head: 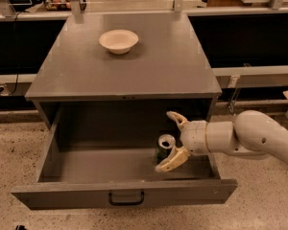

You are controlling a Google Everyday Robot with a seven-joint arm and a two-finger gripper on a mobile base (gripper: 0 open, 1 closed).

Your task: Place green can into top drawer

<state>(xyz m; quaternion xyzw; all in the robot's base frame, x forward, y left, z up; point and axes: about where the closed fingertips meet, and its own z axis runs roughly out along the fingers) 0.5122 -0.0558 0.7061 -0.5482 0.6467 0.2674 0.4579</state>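
Green can (165, 146) upright on drawer (62, 195) floor, right side. Gripper (174, 141) inside drawer, fingers apart, straddling can. Risk: lower finger looks close to can; skewed withdrawal could clip and topple it.

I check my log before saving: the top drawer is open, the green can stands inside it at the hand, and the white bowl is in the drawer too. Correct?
No. The camera view shows the white bowl on the cabinet top, not in the top drawer. The green can does stand inside, at the open hand.
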